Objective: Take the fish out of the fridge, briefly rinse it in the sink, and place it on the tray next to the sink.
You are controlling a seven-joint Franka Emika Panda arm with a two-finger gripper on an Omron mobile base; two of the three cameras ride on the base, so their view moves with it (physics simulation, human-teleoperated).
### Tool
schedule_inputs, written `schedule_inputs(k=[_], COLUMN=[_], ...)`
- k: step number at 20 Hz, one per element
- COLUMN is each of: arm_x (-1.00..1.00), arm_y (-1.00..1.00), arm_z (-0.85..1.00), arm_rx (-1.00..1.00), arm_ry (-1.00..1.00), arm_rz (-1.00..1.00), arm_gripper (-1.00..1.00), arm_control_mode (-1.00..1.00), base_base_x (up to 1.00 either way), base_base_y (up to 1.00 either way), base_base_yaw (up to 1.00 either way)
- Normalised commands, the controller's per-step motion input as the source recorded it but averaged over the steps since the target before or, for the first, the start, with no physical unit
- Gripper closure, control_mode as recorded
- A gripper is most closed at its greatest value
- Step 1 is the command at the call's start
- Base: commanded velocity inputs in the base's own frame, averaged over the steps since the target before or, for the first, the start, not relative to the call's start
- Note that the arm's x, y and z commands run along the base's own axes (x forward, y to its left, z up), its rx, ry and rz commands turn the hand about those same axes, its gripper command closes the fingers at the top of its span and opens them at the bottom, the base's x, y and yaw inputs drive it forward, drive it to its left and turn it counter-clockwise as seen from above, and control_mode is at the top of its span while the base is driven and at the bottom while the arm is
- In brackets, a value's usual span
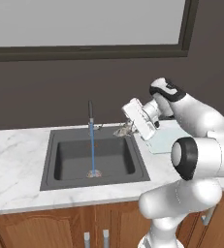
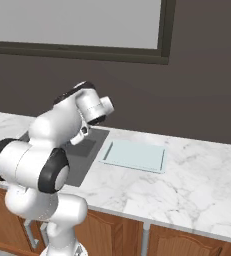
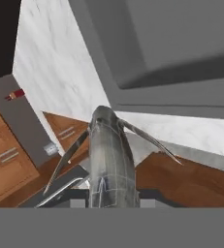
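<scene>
My gripper (image 1: 127, 129) is shut on the fish (image 1: 123, 130), a small dark grey shape held in the air above the back right corner of the sink (image 1: 49, 160). The fish (image 3: 109, 157) runs up the middle of the hand view, thin fins spread to both sides, with the sink (image 3: 181, 43) beyond it. A blue stream of water (image 1: 92, 150) falls from the thin dark tap (image 1: 90, 112) into the basin, left of the fish and apart from it. The pale tray (image 2: 134, 155) lies flat on the counter just right of the sink (image 2: 84, 157). My arm hides part of the tray (image 1: 163, 139).
Marble counter (image 1: 16, 164) surrounds the basin, with wide room right of the tray (image 2: 202, 175). A dark wall and a large window (image 1: 84, 22) rise behind. Wooden cabinet doors (image 1: 36, 230) sit below the counter's front edge.
</scene>
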Motion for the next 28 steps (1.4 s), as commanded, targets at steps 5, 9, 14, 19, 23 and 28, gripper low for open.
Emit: schedule_inputs(k=[5,9,14,19,23,28], arm_x=[0.43,0.7,0.87,0.93,0.87,0.8], arm_y=[0.32,0.21,0.27,0.28,0.22,0.26], arm_z=[-0.62,-0.54,-0.36,-0.26,-0.17,-0.17], arm_rx=[0.0,0.01,0.02,0.0,0.0,0.0], arm_ry=[0.23,0.21,0.14,0.12,0.04,0.05], arm_rz=[0.08,0.06,0.02,0.02,0.0,0.0], arm_gripper=[1.0,1.0,1.0,1.0,1.0,1.0], arm_control_mode=[-1.0,-1.0,-1.0,-1.0,-1.0,-1.0], base_base_x=[0.0,0.0,0.0,0.0,0.0,0.0], base_base_y=[0.0,0.0,0.0,0.0,0.0,0.0], base_base_yaw=[0.0,0.0,0.0,0.0,0.0,0.0])
